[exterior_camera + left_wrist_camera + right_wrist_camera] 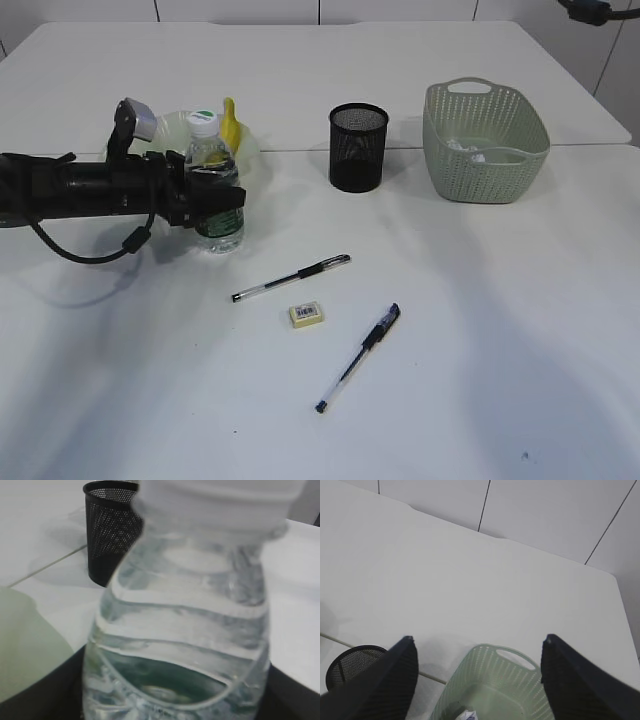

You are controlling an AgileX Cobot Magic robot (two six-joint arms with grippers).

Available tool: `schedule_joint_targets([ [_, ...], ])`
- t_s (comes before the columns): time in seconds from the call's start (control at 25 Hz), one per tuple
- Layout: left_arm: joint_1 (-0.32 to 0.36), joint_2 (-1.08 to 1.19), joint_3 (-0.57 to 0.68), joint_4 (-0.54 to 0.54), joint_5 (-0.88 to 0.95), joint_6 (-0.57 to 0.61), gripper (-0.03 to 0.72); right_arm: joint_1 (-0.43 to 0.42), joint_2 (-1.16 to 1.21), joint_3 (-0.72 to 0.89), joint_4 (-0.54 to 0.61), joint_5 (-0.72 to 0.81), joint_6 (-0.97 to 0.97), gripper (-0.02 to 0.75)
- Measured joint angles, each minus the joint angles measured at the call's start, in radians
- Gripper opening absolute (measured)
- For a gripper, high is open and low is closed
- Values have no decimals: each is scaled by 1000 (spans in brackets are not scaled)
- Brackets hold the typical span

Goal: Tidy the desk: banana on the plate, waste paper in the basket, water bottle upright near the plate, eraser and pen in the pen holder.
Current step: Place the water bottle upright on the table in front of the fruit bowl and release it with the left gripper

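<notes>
The water bottle [208, 152] stands upright on the desk [480, 330], right beside the plate [168, 126], where the banana [230, 122] lies. My left gripper [218, 196] comes in from the left and is shut on the bottle's middle. In the left wrist view the bottle [185, 630] fills the space between the dark fingers [42, 695]. Two pens [292, 278] [358, 357] and the eraser [305, 314] lie on the desk's front half. The pen holder [358, 147] and basket [485, 140] stand behind; waste paper [478, 153] lies in the basket. My right gripper [477, 665] hangs open above the basket [500, 690].
The plate's pale green edge [25, 645] shows close to the bottle's left in the left wrist view, with the pen holder [112, 530] beyond. A seam between two tabletops runs behind the pen holder [350, 665]. White wall panels stand at the back.
</notes>
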Motion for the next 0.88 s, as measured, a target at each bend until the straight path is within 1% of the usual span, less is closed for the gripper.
schedule_joint_targets([
  [0.32,0,0,0,0,4,-2,524,0,0,0,0,0,0,573],
  [0.6,0,-13,-1,0,16,-21,591,0,0,0,0,0,0,573],
  [0.88,0,-37,-10,0,16,-25,597,0,0,0,0,0,0,573],
])
